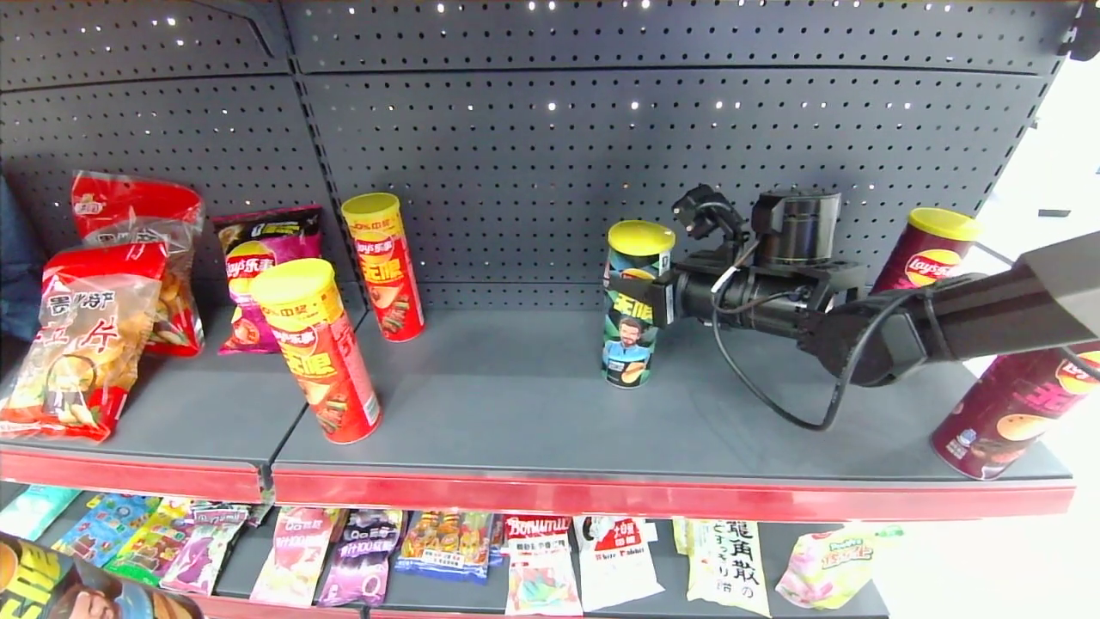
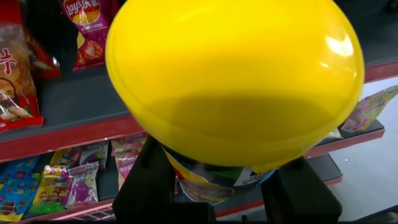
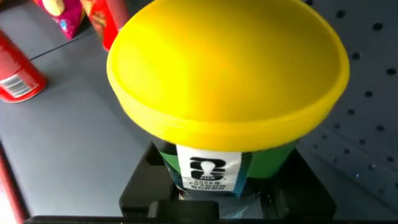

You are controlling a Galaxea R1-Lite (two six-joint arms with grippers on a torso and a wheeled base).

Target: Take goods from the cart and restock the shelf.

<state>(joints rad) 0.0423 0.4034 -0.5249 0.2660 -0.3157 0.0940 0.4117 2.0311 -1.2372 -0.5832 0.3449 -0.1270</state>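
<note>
A green chip can (image 1: 630, 344) with a yellow lid stands upright on the grey shelf (image 1: 516, 404), near its middle. My right gripper (image 1: 643, 299) comes in from the right and is shut on the can's upper body; in the right wrist view the can (image 3: 227, 81) sits between the dark fingers (image 3: 140, 193) of that gripper (image 3: 214, 190). My left gripper (image 2: 221, 196) is shut on another yellow-lidded chip can (image 2: 233, 81), held in front of the shelves. Its lid hides most of the body.
Two red chip cans (image 1: 322, 361) (image 1: 385, 262) stand left of the green one. Two maroon cans (image 1: 932, 249) (image 1: 1001, 413) stand at the right end. Snack bags (image 1: 86, 335) (image 1: 262, 266) fill the left bay. Bare shelf lies between the cans. Packets (image 1: 533, 559) line the lower shelf.
</note>
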